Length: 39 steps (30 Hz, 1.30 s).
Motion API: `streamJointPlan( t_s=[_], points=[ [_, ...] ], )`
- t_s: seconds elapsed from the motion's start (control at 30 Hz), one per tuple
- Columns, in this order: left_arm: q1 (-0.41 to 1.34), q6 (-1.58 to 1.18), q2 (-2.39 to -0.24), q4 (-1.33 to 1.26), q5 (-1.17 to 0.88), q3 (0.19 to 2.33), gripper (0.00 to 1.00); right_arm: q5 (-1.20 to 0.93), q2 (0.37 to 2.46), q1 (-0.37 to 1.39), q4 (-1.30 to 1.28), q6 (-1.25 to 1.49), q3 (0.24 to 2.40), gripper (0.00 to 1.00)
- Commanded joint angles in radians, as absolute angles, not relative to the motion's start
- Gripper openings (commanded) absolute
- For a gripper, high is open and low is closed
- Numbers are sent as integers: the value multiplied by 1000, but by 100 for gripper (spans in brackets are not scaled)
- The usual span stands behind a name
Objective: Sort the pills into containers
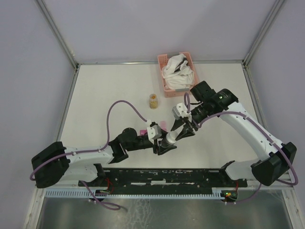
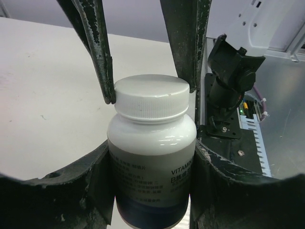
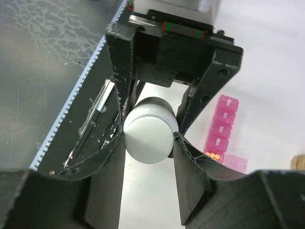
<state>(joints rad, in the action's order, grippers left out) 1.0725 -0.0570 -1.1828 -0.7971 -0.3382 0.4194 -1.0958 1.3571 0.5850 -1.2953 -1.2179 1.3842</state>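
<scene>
A white vitamin bottle (image 2: 151, 157) with a white screw cap (image 2: 151, 98) is held off the table between both grippers. My left gripper (image 2: 151, 164) is shut on the bottle's body. My right gripper (image 3: 148, 137) is shut on the cap (image 3: 148, 140), with its fingers (image 2: 102, 67) coming in from above in the left wrist view. In the top view the two grippers meet at the bottle (image 1: 172, 138). The magenta-pink pill-box strip (image 3: 220, 126) lies on the table beside them. One compartment holds orange pills (image 3: 214, 155) and its lid stands open. My left arm partly hides the strip in the top view (image 1: 162, 124).
A small amber bottle (image 1: 153, 100) stands on the table behind the grippers. A pink lattice basket (image 1: 165, 85) with white cloths sits at the back. The black rail (image 1: 171, 179) runs along the near table edge.
</scene>
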Motion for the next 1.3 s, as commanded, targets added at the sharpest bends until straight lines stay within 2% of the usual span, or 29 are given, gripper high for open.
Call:
streamJointPlan(
  t_s=[0.0,0.27,0.43,0.6,0.67,0.73,0.83,0.9,0.97,1.0,1.1,1.27],
  points=[
    [1067,-88,-1188,-914,-244,444,3,-1018,1304,590,-1006,-850,1308,31],
    [1070,-68,-1289,-994,98,492,3,-738,1304,591,-627,-195,1205,11],
    [1070,26,-1396,-1059,299,555,3,-524,1392,591,-645,83,1230,1],
    [1069,78,-1497,-1126,433,613,3,-295,1432,594,-590,355,1185,5],
    [1070,80,-1529,-1126,428,640,3,-304,1440,594,-559,407,1168,15],
    [1069,75,-1553,-1126,410,653,3,-360,1454,595,-531,415,1169,37],
    [1068,60,-1563,-1123,364,637,3,-411,1438,590,-498,379,1178,62],
    [1068,44,-1549,-1111,318,607,3,-436,1395,568,-477,303,1181,79],
    [1068,26,-1524,-1098,262,565,3,-499,1336,520,-445,216,1174,89],
    [1069,18,-1509,-1091,230,541,3,-528,1305,488,-436,180,1172,97],
    [1066,-13,-1464,-1070,149,472,3,-704,1280,398,-510,28,1230,100],
    [1065,-52,-1390,-995,18,420,3,-965,1282,350,-669,-242,1305,100]
  ],
)
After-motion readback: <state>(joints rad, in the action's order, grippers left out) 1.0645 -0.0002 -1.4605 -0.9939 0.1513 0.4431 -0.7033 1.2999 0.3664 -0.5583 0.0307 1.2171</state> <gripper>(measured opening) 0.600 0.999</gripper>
